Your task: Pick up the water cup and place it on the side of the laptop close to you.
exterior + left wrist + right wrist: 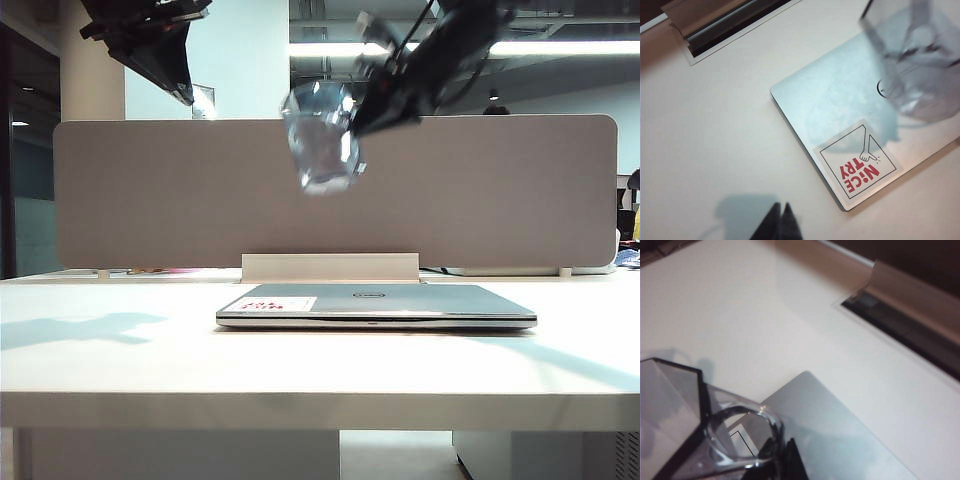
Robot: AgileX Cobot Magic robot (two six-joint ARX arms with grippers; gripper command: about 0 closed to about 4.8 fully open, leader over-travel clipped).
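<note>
Table (120, 360) edge is free before the laptop (400, 300), but the cup (322, 140) hangs tilted high above it, pinched at the handle by the right gripper's (357, 120) closed jaws, so it may slip and hit the lid, while the left gripper (178, 80), jaws closed on nothing, waits high at the left.

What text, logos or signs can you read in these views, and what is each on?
"N:CE TRY", red print with a small hand drawing: white sticker on the laptop lid.
Round logo on the lid: too small to read.
Water cup, held by the right gripper: no markings visible.
</note>
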